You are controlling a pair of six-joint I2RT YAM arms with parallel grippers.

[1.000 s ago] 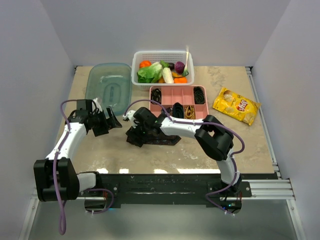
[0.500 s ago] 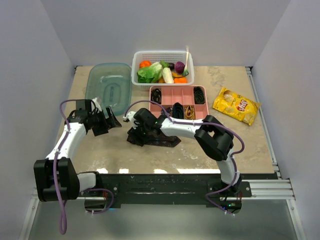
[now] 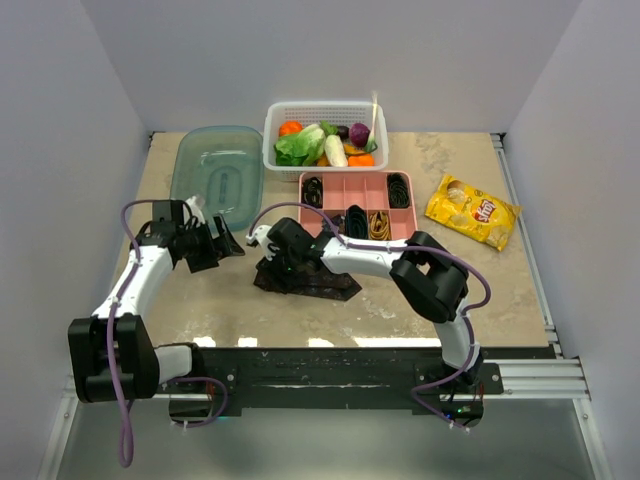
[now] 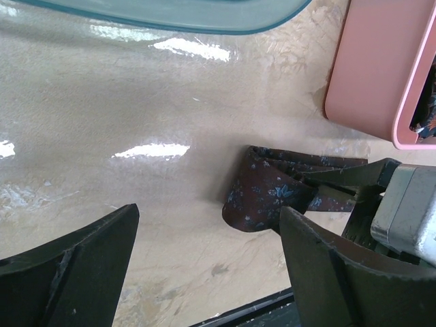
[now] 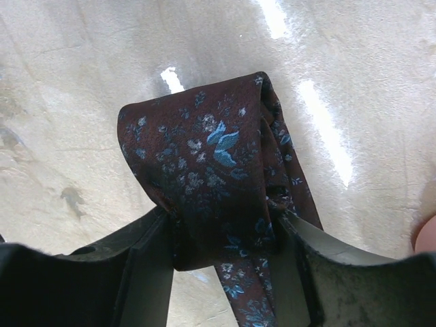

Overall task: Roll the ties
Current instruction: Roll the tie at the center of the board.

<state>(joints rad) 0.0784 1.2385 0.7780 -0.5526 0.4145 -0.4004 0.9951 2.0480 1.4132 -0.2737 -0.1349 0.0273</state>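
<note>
maroon tie (image 5: 204,157) fold tight between jaws of right gripper (image 5: 222,235); left gripper (image 4: 208,228) wide apart nearby

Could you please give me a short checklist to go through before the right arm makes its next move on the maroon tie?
1. Right gripper closed on the maroon tie, which is pressed from both sides: ok.
2. Folded end of the tie sticks out beyond the grip, layers together: ok.
3. Left gripper open, holding nothing, apart from the tie: ok.
4. Tie's long tail lying free on the table: cannot tell, it is mostly hidden.
5. Pink tray has an empty compartment for the roll: ok.
</note>
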